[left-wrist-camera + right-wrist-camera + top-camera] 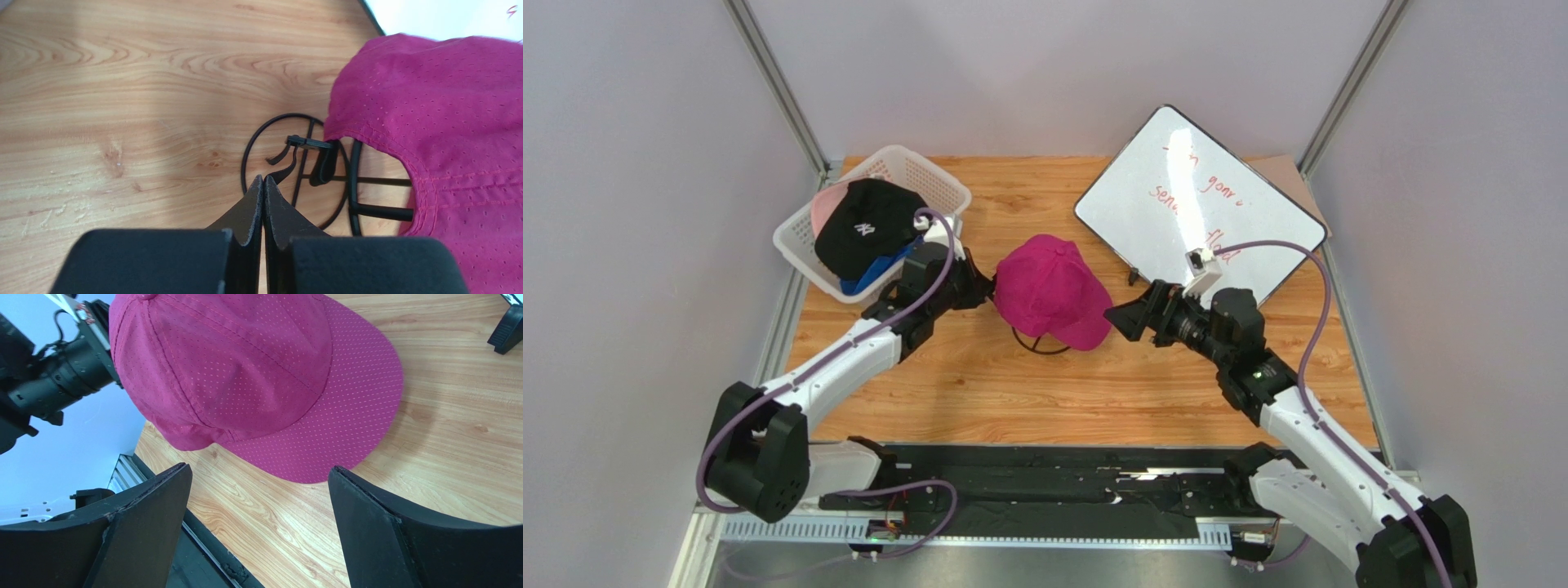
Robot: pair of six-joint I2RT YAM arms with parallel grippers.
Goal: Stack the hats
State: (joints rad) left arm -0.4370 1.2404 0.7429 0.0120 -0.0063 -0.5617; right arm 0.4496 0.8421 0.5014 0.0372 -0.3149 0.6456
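White-black arms [836, 361], seemingly purple cables [1326, 306]

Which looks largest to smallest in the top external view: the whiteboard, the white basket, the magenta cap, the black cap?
1. whiteboard
2. white basket
3. magenta cap and black cap: they look about alike, so I leave them unranked.

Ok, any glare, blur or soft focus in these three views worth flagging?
Top external: a glare streak on the whiteboard washes out part of its red writing; elsewhere light is even. Left wrist: the shut left tool looks soft up close, the magenta cap and wire stand sharp. Right wrist: the cap's perforations are crisp; the open right tool is near-featureless black.
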